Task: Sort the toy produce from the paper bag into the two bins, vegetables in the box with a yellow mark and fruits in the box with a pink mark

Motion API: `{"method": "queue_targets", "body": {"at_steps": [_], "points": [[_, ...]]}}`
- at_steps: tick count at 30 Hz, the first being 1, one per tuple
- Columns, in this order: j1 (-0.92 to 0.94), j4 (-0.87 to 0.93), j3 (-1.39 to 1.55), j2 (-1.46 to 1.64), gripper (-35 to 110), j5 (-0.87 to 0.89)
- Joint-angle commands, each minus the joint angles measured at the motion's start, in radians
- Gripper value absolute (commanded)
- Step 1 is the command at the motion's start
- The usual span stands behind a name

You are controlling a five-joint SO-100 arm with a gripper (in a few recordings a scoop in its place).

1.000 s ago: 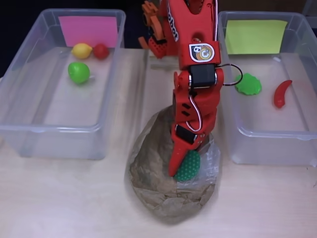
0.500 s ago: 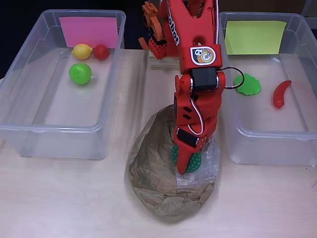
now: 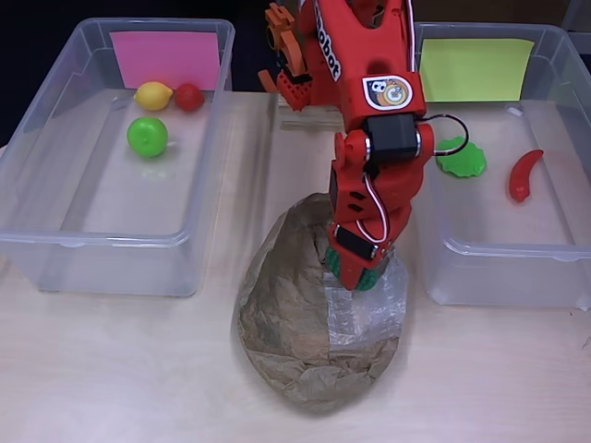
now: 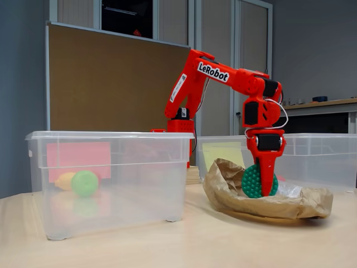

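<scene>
Setting: pale wooden table (image 3: 111, 369) in an office, brown partition behind.
Green toy: a bumpy dark-green disc (image 4: 257, 181), clamped between the red gripper's (image 3: 355, 275) fingers, sits inside the crumpled paper bag (image 3: 291, 332), evidently freshly picked.
Destination: likely the yellow-marked bin (image 3: 503, 268) on the overhead view's right, where a green leafy piece (image 3: 462, 159) and red chilli (image 3: 524, 173) already lie.
Pink-marked bin (image 3: 102, 249): holds lemon (image 3: 153, 94), red fruit (image 3: 189, 96) and green apple (image 3: 147, 136), fruits already sorted.
</scene>
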Motion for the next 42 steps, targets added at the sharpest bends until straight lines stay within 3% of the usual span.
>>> {"method": "queue_targets", "body": {"at_steps": [1,13,18,23,30,37,42], "points": [[0.002,0.051,-0.037,0.058,7,0.006],[0.046,0.288,-0.302,0.135,6,-0.029],[0.069,0.411,-0.351,0.25,5,0.089],[0.04,0.525,-0.215,0.457,3,0.359],[-0.178,0.646,-0.11,0.719,2,0.804],[-0.492,0.623,0.115,0.953,1,1.327],[-0.752,0.468,0.423,1.137,1,1.744]]}}
